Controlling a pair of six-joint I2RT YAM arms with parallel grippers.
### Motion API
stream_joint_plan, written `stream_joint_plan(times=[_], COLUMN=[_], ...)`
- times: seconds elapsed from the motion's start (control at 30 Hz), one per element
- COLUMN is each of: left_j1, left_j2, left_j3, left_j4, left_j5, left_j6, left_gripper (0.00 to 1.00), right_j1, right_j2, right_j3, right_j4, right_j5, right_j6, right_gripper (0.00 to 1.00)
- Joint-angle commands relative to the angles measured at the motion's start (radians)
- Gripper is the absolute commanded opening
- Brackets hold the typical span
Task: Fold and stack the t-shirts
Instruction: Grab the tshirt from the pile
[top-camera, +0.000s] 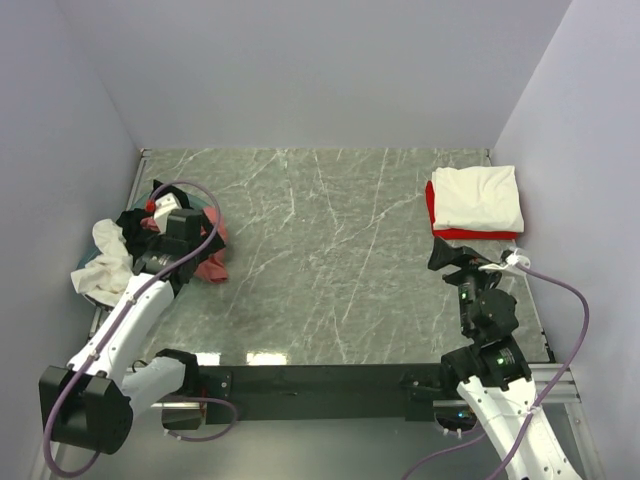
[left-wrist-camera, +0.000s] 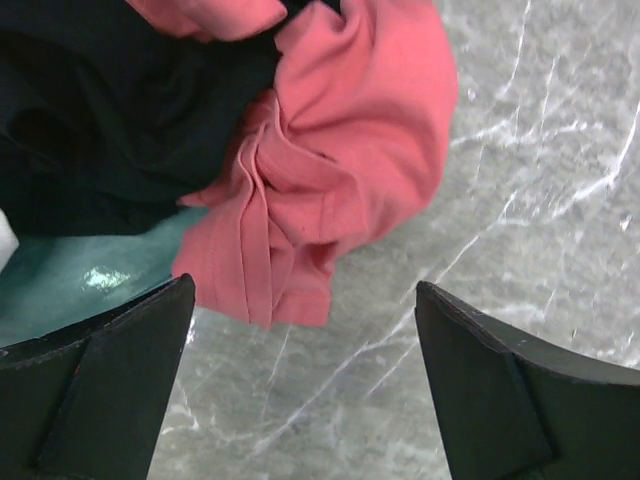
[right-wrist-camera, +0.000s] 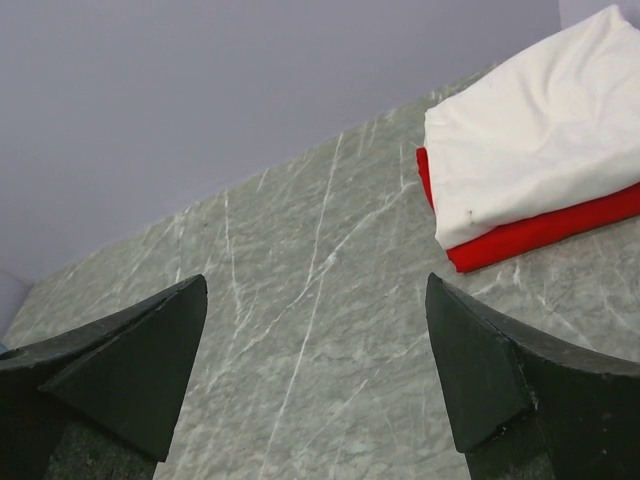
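A crumpled salmon-pink t-shirt (top-camera: 213, 262) spills from a heap at the left onto the table; it also shows in the left wrist view (left-wrist-camera: 340, 170). A black t-shirt (top-camera: 135, 225) (left-wrist-camera: 110, 120) and a crumpled white t-shirt (top-camera: 108, 265) lie in the same heap. At the back right, a folded cream-white t-shirt (top-camera: 476, 197) (right-wrist-camera: 540, 130) lies on a folded red t-shirt (top-camera: 458, 234) (right-wrist-camera: 540, 235). My left gripper (top-camera: 193, 243) (left-wrist-camera: 305, 290) is open and empty, just short of the pink shirt's hem. My right gripper (top-camera: 452, 253) (right-wrist-camera: 315, 285) is open and empty, in front of the stack.
A teal plastic basin (left-wrist-camera: 70, 285) holds the heap at the left edge. Marble tabletop (top-camera: 330, 250) lies between heap and stack. Lilac walls close in the left, back and right sides. A black rail runs along the near edge (top-camera: 320, 380).
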Motion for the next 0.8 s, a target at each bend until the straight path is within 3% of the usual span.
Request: stream_joint_plan(times=[0.0,0.5,0.77], left_j1=[0.001,0.036,0.044], left_j2=[0.009,0.152,0.186], left_j3=[0.023,-0.011,-0.012], left_j4=[0.065,0.126,0.131], left_j5=[-0.066,-0.083,-0.083], left_j6=[-0.008,0.009,0.010], left_gripper=[0.96,0.83,0.64], right_j1=[0.001,0.002,0.002], right_j2=[-0.019,-0.067,-0.084], right_j3=[0.037,0.037,0.036], right_j4=[-0.009,-0.036,-0.043], right_j5=[-0.004,0.000,0.013], right_j6=[0.007,0.017,0.020], right_gripper=[0.96,0.96,0.96])
